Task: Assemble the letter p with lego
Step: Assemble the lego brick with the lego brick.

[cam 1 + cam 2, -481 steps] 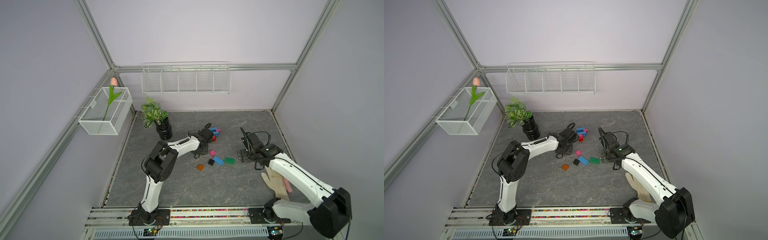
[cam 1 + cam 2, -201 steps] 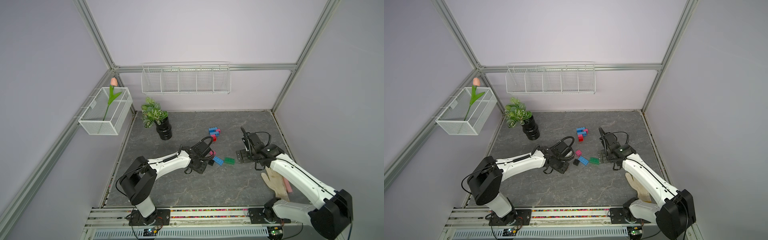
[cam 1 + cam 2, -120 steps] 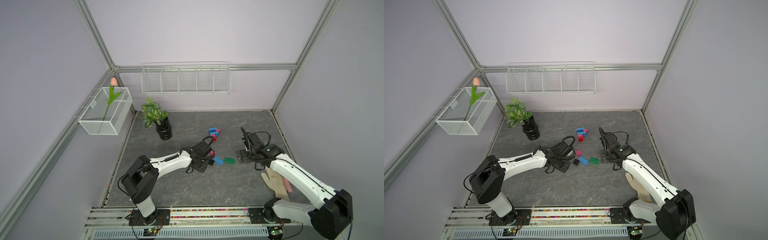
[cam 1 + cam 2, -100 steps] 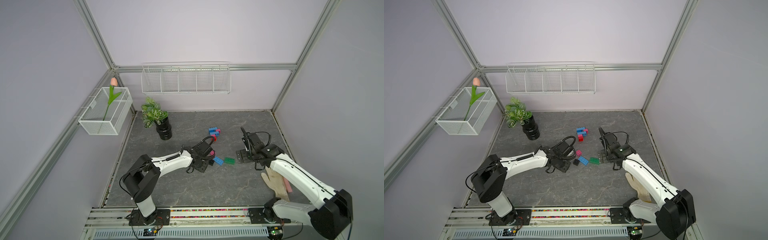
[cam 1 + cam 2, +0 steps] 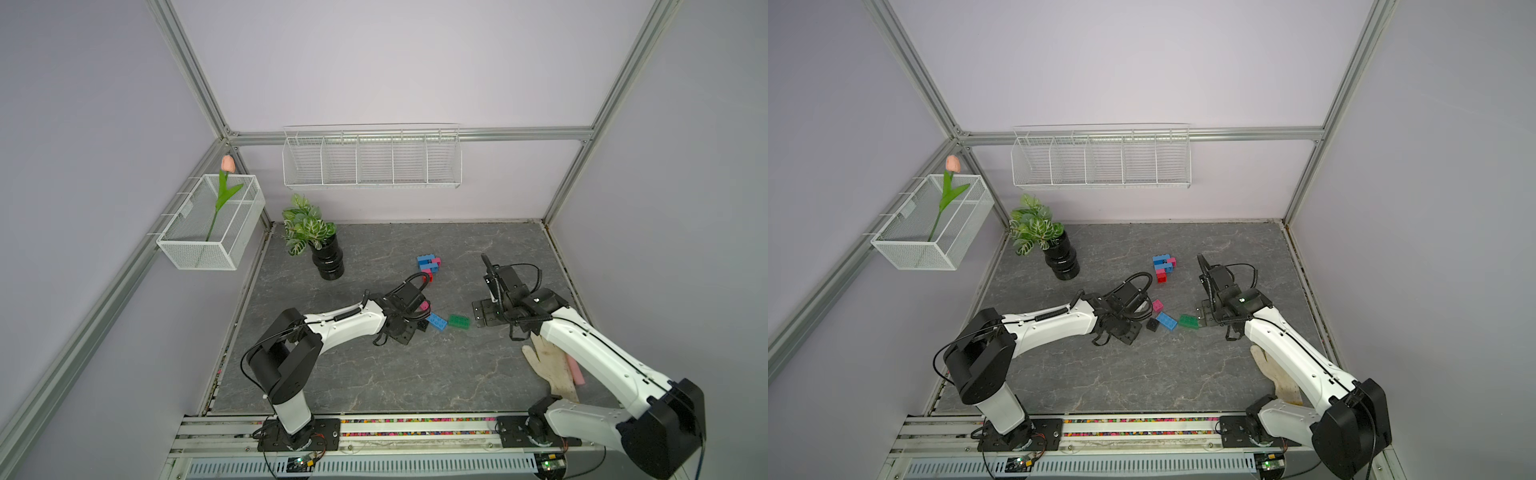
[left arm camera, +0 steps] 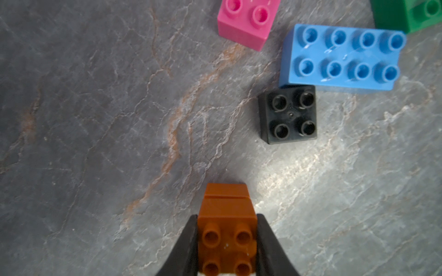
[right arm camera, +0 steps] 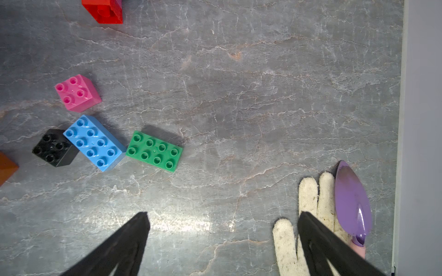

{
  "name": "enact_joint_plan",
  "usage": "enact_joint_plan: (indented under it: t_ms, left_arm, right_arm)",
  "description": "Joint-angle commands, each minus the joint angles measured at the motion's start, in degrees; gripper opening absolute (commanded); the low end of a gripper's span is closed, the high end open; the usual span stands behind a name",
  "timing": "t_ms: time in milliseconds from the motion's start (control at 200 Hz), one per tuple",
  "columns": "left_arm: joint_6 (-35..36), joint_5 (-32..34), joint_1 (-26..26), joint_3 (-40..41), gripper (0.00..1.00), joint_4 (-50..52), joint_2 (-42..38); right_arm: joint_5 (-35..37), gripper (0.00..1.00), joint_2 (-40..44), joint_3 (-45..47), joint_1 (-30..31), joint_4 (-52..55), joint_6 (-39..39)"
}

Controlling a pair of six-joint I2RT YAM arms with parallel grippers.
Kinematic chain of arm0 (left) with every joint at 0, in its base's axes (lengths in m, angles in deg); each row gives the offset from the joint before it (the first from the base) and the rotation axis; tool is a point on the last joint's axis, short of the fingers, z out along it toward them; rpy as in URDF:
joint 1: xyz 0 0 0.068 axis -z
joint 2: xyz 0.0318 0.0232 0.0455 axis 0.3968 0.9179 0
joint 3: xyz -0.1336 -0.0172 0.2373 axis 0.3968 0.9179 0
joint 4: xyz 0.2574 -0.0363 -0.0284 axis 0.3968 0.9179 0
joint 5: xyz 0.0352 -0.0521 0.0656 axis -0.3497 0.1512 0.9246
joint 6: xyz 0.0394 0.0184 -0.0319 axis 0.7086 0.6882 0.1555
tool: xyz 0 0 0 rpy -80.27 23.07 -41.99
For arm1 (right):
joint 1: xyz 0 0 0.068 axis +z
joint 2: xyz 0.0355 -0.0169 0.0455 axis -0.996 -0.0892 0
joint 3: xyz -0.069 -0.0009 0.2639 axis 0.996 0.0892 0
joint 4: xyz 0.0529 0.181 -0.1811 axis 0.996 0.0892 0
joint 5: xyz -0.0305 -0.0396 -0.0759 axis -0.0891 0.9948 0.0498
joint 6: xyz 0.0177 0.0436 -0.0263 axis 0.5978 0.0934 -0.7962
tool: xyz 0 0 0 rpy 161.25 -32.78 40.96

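Note:
In the left wrist view my left gripper (image 6: 227, 217) is shut on a square orange lego brick (image 6: 227, 210), studs toward the camera, just above the grey floor. Beyond it lie a black square brick (image 6: 288, 114), a blue oblong brick (image 6: 342, 58), a pink square brick (image 6: 247, 21) and a green brick (image 6: 406, 14). In a top view the left wrist (image 5: 1125, 316) hides the orange brick. A joined cluster of blue, pink and red bricks (image 5: 1163, 266) sits farther back. My right gripper (image 7: 222, 222) hangs open and empty, right of the green brick (image 7: 154, 151).
A cream work glove (image 7: 308, 215) and a purple trowel (image 7: 351, 203) lie by the right wall under the right arm. A black plant pot (image 5: 328, 262) stands at the back left. A wire basket with a tulip (image 5: 212, 224) and a wire shelf (image 5: 372, 158) hang on the walls.
The left arm came forward from the joined cluster to where the orange brick lay and now grips it. Over the last second it barely shifted. The right arm stayed still.

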Motion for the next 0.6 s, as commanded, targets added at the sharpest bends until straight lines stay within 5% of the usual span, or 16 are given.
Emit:
enact_joint_plan:
  t_ms: [0, 595]
  left_arm:
    - [2.28, -0.68, 0.15, 1.09, 0.21, -1.32, -0.05]
    - [2.48, -5.46, -0.71, 4.45, 0.21, -4.75, 5.61]
  right_arm:
    - [-0.65, 1.0, -0.2, 1.03, 0.18, 0.65, -0.56]
    - [-0.85, 0.99, 0.06, 1.34, 0.27, 0.74, -0.43]
